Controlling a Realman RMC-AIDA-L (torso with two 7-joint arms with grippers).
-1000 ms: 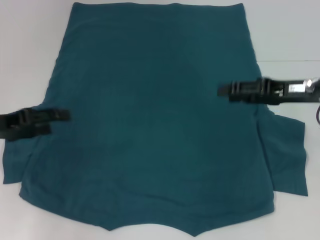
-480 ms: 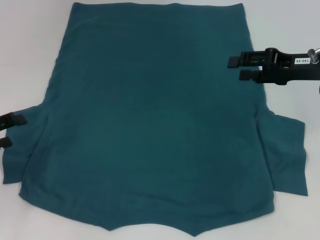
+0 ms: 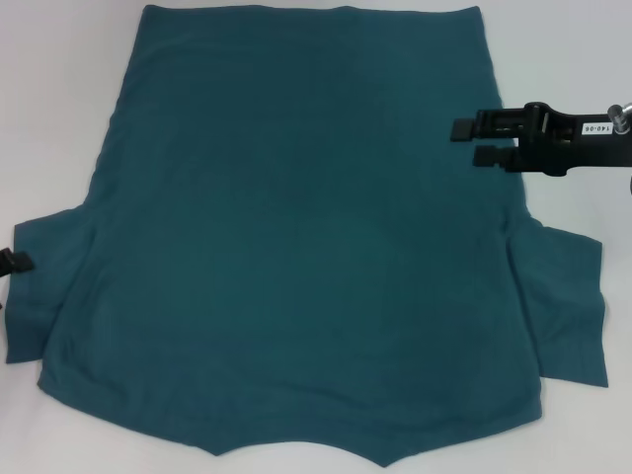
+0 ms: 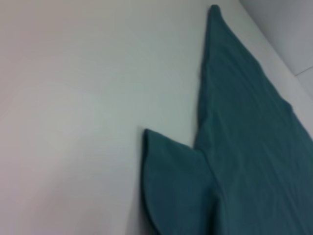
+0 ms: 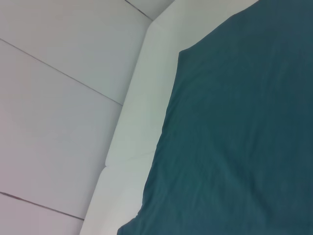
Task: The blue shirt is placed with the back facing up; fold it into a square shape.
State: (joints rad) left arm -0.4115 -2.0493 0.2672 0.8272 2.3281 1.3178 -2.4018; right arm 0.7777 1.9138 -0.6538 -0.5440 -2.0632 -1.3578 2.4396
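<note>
The blue shirt (image 3: 296,227) lies flat and spread on the white table (image 3: 59,79), plain back up, hem at the far side and both short sleeves out near the front. My right gripper (image 3: 462,141) is open and empty, hovering over the shirt's right edge, above the right sleeve (image 3: 563,306). My left gripper (image 3: 14,262) shows only as a dark tip at the picture's left edge, beside the left sleeve (image 3: 39,296). The left wrist view shows that sleeve (image 4: 171,186) and the shirt's side (image 4: 244,147). The right wrist view shows the shirt's far corner (image 5: 234,137).
The table's far edge (image 5: 132,122) runs close behind the shirt's hem, with grey floor tiles (image 5: 58,98) beyond. Bare white tabletop lies to the shirt's left (image 4: 73,122) and right (image 3: 583,59).
My left gripper has drawn back off the shirt to the left, almost out of view. My right gripper has moved right and toward the far side, from the shirt's body to its right edge.
</note>
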